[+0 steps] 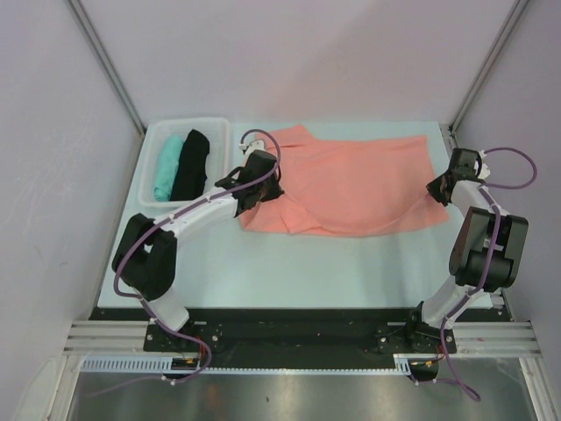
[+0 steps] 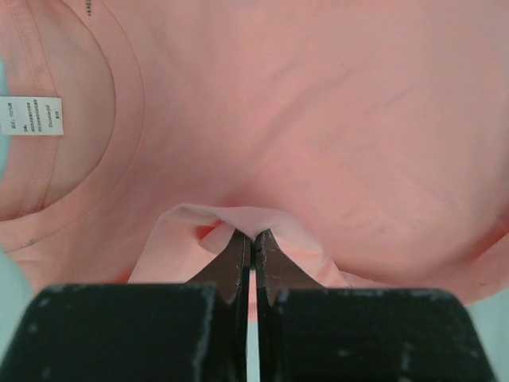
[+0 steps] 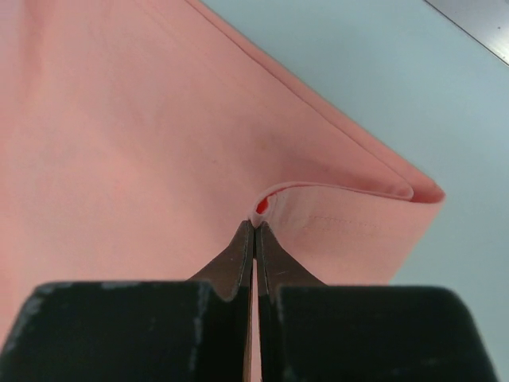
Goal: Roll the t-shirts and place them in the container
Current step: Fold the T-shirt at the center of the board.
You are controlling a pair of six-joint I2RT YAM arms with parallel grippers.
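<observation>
A salmon-pink t-shirt (image 1: pixel 359 184) lies spread across the pale table, its near side partly folded over. My left gripper (image 1: pixel 252 195) is shut on a pinched fold of this t-shirt (image 2: pixel 262 219) near the collar end; the white neck label (image 2: pixel 30 116) shows inside the neckline. At the shirt's right end, my right gripper (image 1: pixel 438 190) is shut on a fold of the hem (image 3: pixel 274 203), close to the corner (image 3: pixel 425 193). Teal (image 1: pixel 167 165) and black (image 1: pixel 190 163) t-shirts lie rolled in the bin.
A clear plastic bin (image 1: pixel 154 203) stands at the table's back left, beside the left arm. Bare pale table (image 1: pixel 289 263) runs along the near side in front of the shirt. Grey walls and metal frame posts (image 1: pixel 491 61) close in the back and sides.
</observation>
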